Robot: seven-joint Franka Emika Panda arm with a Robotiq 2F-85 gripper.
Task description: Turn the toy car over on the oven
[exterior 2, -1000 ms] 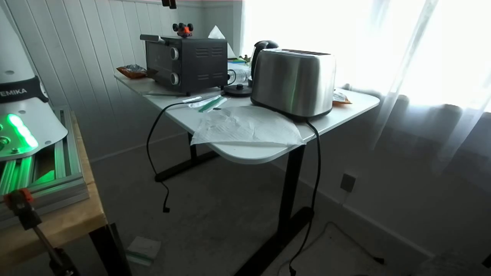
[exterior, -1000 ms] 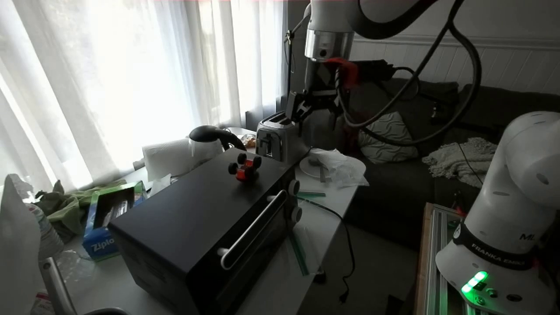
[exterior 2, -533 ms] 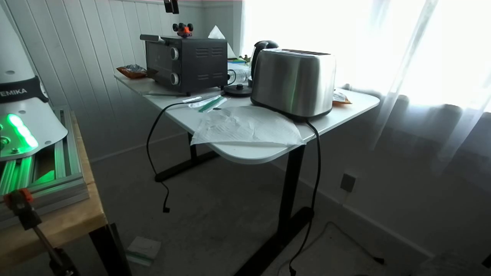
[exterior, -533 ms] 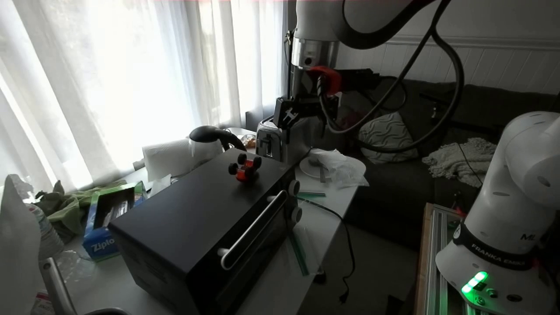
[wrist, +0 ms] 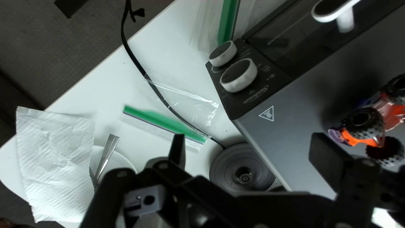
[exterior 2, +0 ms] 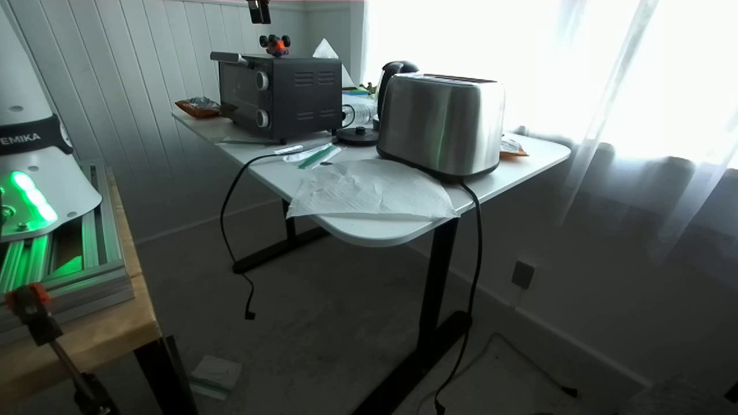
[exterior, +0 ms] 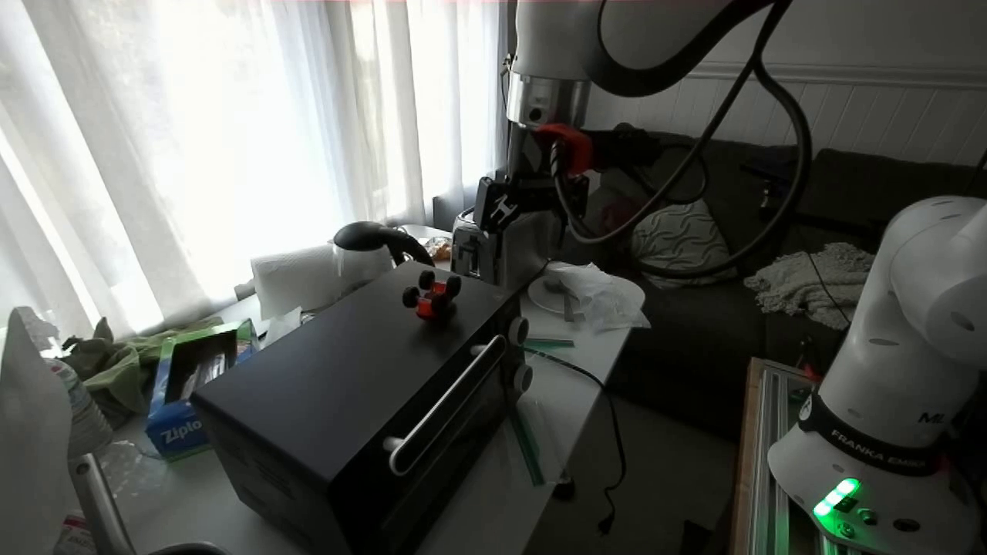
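Compared with one second ago, the gripper (wrist: 252, 154) is now hanging lower and is coming nearer to the toy car (exterior: 432, 297), while the car is lying in the same spot. For the task, this is probably meaning that the approach is going on, and that the turning over is not yet beginning.

The gripper's fingers (wrist: 329, 161) are standing wide apart, and nothing is being held between them. In the wrist view the car is showing at the right, beyond the right finger and outside the gap, so I am judging that the gripper is needing to shift sideways before going down.

In an exterior view, the car is resting upside down on the far right part of the black Sunbeam countertop oven (exterior: 331, 378), its wheels (exterior: 412, 297) pointing up. A silver toaster (exterior 2: 441, 127) is standing apart from the oven, on the same tabletop (wrist: 95, 91).

The long axis of the car is seemingly running roughly along the oven's long side, a little skewed. One end, orange with a purple tip, is pointing toward the side of the oven by the control knobs (wrist: 239, 76); whether this is nose or tail, I am not able to tell.
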